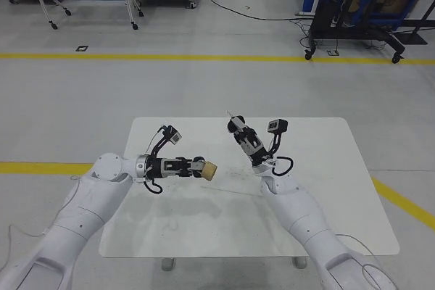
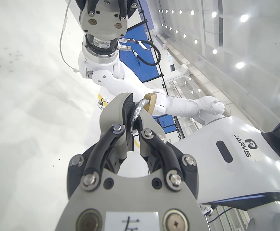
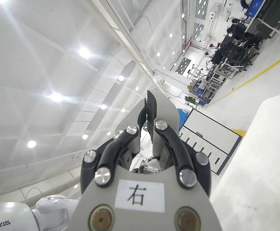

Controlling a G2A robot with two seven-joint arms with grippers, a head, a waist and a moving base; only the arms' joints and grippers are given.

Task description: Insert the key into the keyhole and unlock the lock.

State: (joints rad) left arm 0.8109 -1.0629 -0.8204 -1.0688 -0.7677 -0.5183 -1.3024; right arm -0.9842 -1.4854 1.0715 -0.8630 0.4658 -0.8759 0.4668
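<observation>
In the top view a brass padlock [image 1: 210, 170] hangs over the middle of the white table [image 1: 326, 217]. My left gripper [image 1: 201, 169] is shut on it. The left wrist view shows the fingers [image 2: 120, 106] clamped on the steel shackle [image 2: 140, 105], with the brass body [image 2: 152, 102] past the tips. My right gripper [image 1: 235, 122] is raised to the right of and beyond the lock, apart from it and pointing away. Its pads [image 3: 150, 106] are pressed together, and a thin metal sliver, the key [image 1: 230, 114], sticks out of the tips.
A thin pale strand [image 1: 235, 191] lies on the table below the two grippers. The right arm's wrist [image 2: 101, 46] is off to the right of the lock. The table's right half and near part are bare. Carts and racks stand far off on the floor.
</observation>
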